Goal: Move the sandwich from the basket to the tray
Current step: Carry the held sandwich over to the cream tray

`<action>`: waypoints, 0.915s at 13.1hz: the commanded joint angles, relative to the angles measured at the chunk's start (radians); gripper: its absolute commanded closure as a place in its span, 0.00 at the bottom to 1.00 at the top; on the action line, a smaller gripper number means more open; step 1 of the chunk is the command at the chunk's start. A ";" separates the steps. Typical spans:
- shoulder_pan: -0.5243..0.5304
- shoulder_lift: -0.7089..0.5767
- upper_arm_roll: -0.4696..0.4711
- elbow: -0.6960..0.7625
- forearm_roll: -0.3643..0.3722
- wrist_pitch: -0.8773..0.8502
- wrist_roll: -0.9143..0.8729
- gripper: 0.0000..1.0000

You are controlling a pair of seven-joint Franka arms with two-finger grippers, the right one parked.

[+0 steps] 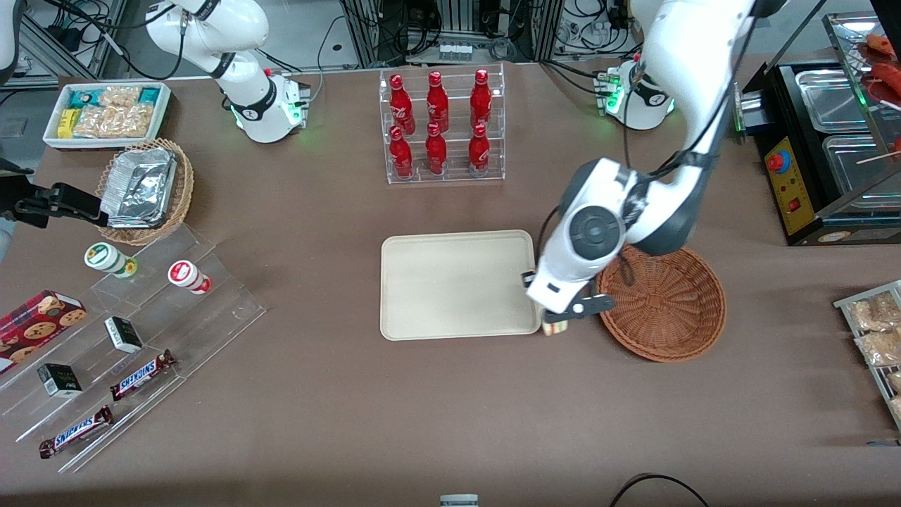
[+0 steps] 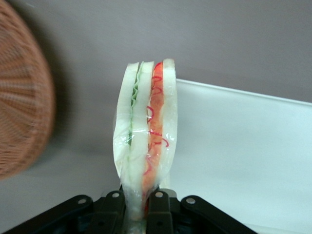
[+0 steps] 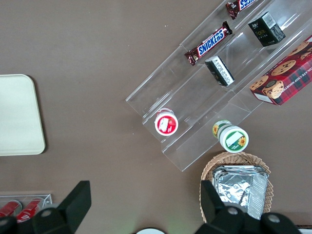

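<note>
Pincer [image 2: 138,204] clamped on wrapped sandwich [image 2: 145,131] w/ tray [image 1: 457,285] at 9 o'clock, basket [image 1: 662,303] at 3; soft, light, slippery film, so grip bread faces gently.

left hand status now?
Left hand: closed on the sandwich, held between the basket and the tray, at the tray's corner.

Gripper [image 2: 139,207] — matt black plastic; sandwich [image 2: 145,129] in glossy film; basket [image 1: 665,306] — rough woven wicker; tray [image 1: 457,285] smooth, matt.
</note>
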State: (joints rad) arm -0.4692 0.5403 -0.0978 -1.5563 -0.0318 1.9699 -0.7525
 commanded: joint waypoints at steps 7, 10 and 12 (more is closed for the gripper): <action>-0.213 0.266 0.015 0.341 -0.017 -0.045 -0.209 1.00; -0.243 0.305 0.017 0.372 -0.014 -0.042 -0.251 1.00; -0.258 0.325 0.018 0.377 -0.013 -0.033 -0.267 1.00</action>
State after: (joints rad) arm -0.7022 0.8283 -0.0977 -1.2344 -0.0337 1.9621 -0.9901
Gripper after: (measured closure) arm 0.846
